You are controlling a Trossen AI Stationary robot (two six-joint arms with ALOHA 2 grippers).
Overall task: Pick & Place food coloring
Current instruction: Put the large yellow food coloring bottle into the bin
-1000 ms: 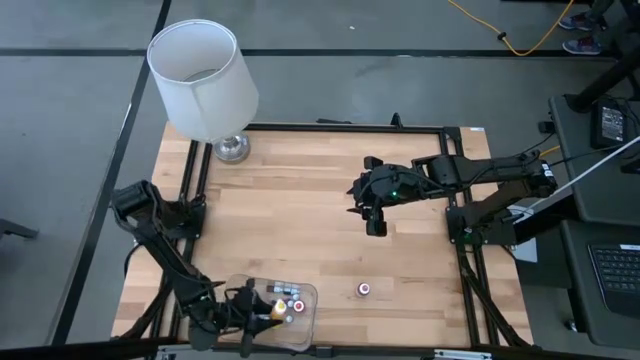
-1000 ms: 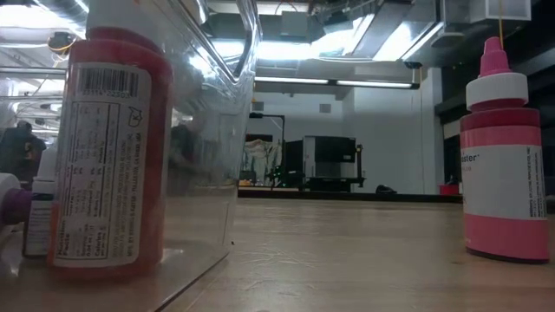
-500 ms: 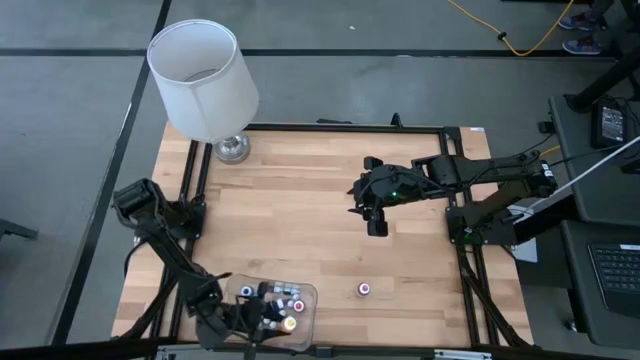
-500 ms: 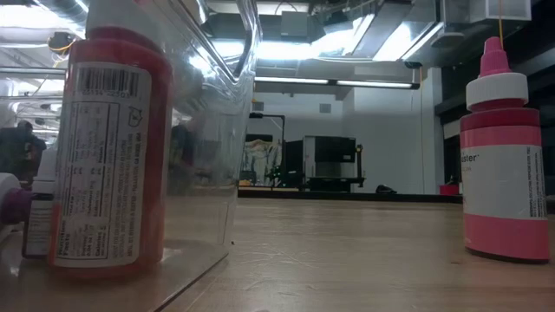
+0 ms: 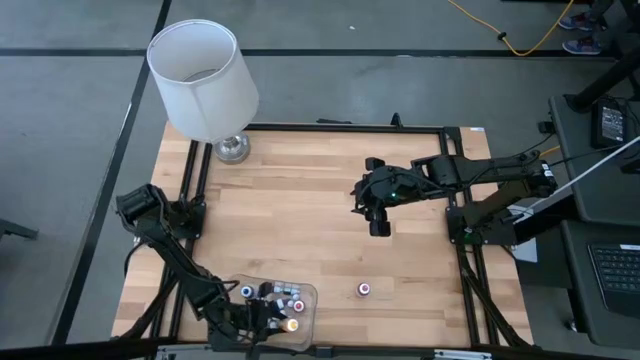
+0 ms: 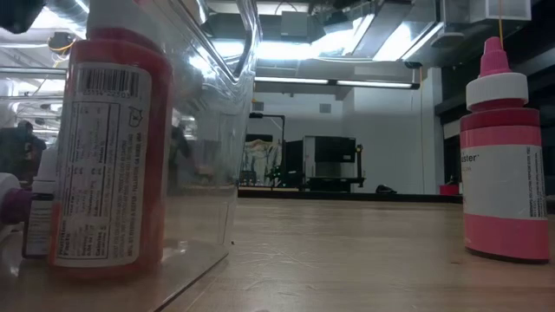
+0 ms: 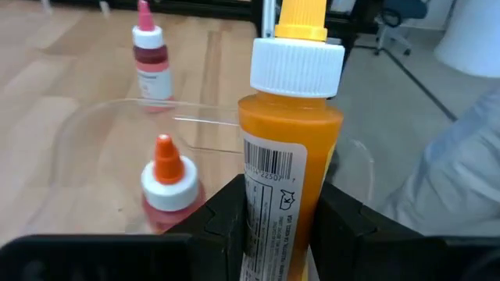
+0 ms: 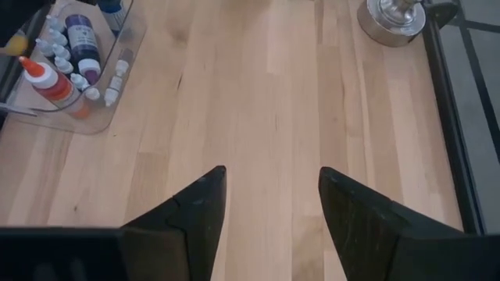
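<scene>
Near the table's front edge stands a clear tray (image 5: 308,292) holding several small food coloring bottles, among them a red one with an orange tip (image 7: 166,190) and a dark purple one (image 8: 79,34). My left gripper (image 5: 272,320) is at the tray's near right corner, shut on an orange bottle (image 7: 293,133) with a white cap and yellow tip. A pink bottle (image 5: 364,289) stands upright on the wood to the right of the tray. My right gripper (image 5: 378,218) hangs open over the middle of the table, with nothing between its fingers. My left gripper pinches the orange bottle's labelled body (image 7: 266,195) between its two fingers (image 7: 226,215), below the cap. The fingers come in slanting down from the table's left. The bottle stands nearly upright over the tray; the fingers hide its bottom, so whether it rests on the tray I cannot tell.
A white-shaded lamp (image 5: 203,80) stands at the table's far left corner, on its metal base (image 8: 394,19). A black frame (image 5: 455,180) runs around the wooden top. Bare wood lies between the tray and the lamp.
My left gripper has gone a little toward the table's right edge along the tray's near side and rolled its wrist. The orange bottle has turned with it, from lying more sideways to nearly upright. My right gripper has kept still.
</scene>
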